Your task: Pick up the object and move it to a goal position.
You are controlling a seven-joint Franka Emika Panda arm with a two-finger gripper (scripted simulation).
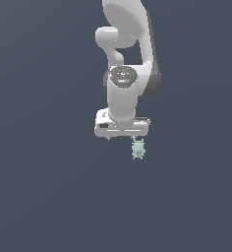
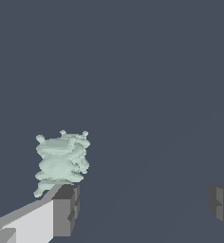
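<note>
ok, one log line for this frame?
phase: pre-grasp | claw: open, above floor | object: mint, ribbed, beside one finger, not between fingers | grasp: none

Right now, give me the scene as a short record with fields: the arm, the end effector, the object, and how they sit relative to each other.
arm: white Panda arm, pointing down
end effector: open, fingers wide apart
object: small pale mint-green item, ribbed and bumpy
relation: object sits next to one finger, off to the side of the gap, not gripped
contact: cannot tell whether the finger touches it
surface: plain dark grey ground
</note>
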